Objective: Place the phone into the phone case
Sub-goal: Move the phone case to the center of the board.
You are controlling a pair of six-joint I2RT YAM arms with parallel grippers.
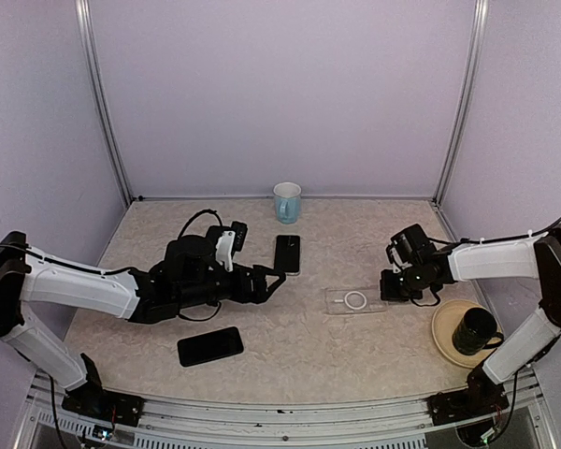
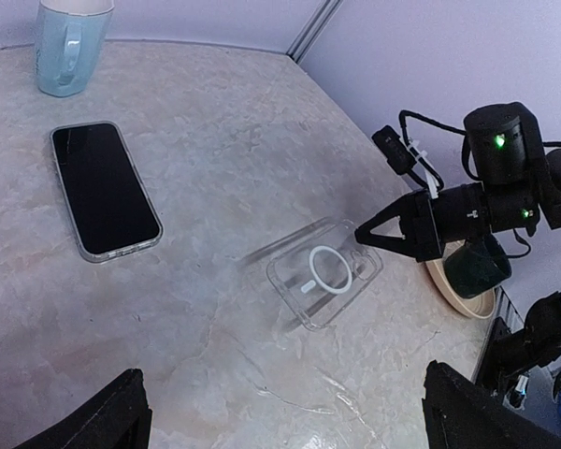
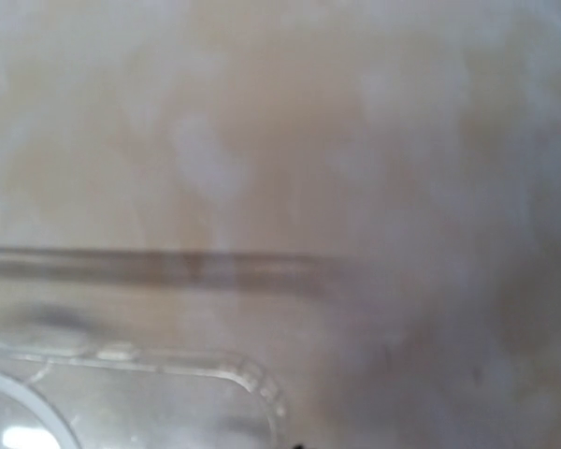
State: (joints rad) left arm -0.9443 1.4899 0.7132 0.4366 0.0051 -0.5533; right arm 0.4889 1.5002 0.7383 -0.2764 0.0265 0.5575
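Note:
A clear phone case (image 1: 355, 300) with a white ring lies right of centre; it also shows in the left wrist view (image 2: 323, 271) and as a blurred corner in the right wrist view (image 3: 140, 402). My right gripper (image 1: 387, 285) is at the case's right end, and its fingers (image 2: 393, 217) close to a point on that edge. The case's shadow lies apart from it, so it looks slightly raised. One black phone (image 1: 287, 253) with a pale rim (image 2: 103, 187) lies at centre back. A second black phone (image 1: 210, 346) lies near front left. My left gripper (image 1: 276, 279) is open and empty, left of the case.
A light blue mug (image 1: 287, 201) stands at the back centre and also shows in the left wrist view (image 2: 70, 42). A dark mug (image 1: 472, 329) sits on a tan plate (image 1: 446, 344) at the right front. Lilac walls enclose the table.

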